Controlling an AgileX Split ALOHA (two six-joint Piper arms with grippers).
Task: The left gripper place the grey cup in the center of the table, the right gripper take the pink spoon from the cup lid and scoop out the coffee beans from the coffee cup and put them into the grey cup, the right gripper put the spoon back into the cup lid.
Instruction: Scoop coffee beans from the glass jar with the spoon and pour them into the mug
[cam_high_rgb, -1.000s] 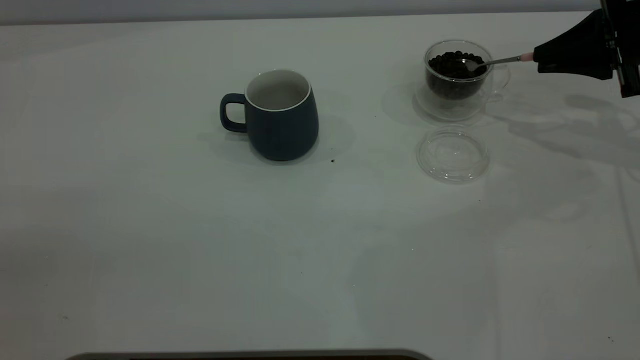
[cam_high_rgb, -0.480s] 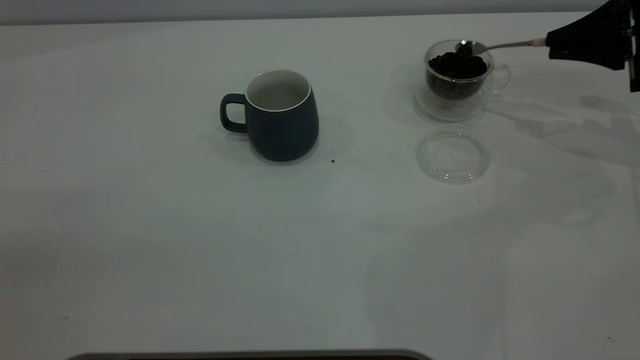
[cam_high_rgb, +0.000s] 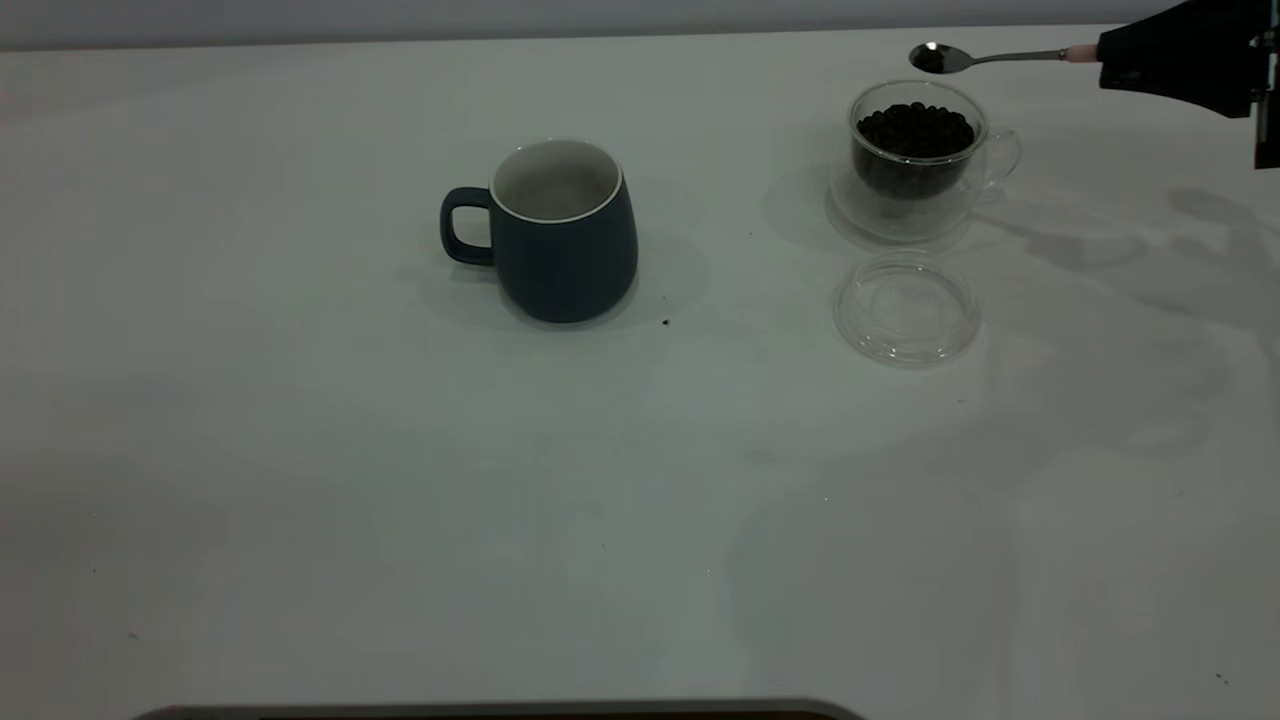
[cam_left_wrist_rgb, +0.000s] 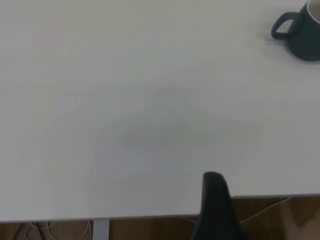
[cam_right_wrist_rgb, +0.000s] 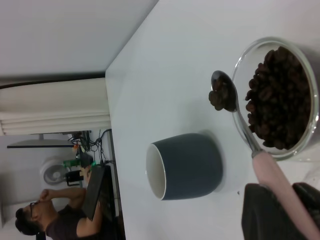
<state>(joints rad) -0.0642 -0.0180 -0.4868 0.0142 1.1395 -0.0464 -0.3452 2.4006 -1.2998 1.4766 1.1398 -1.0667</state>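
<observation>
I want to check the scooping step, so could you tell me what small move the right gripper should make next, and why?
Probably carry the pink spoon level toward the grey cup. The right gripper holds it above the coffee cup with coffee beans in its bowl, and the grey cup stands apart, open side up.

A white table (cam_high_rgb: 400, 480) fills nearly the whole exterior view, with a pale wall (cam_high_rgb: 500, 15) as a strip along the top edge. A small dark speck (cam_high_rgb: 666, 322) lies on the table just right of centre. At the bottom edge, a dark rounded rim (cam_high_rgb: 500, 710) shows. In the right wrist view's lower left corner a person (cam_right_wrist_rgb: 47, 217) sits near a fan (cam_right_wrist_rgb: 52, 170).
</observation>
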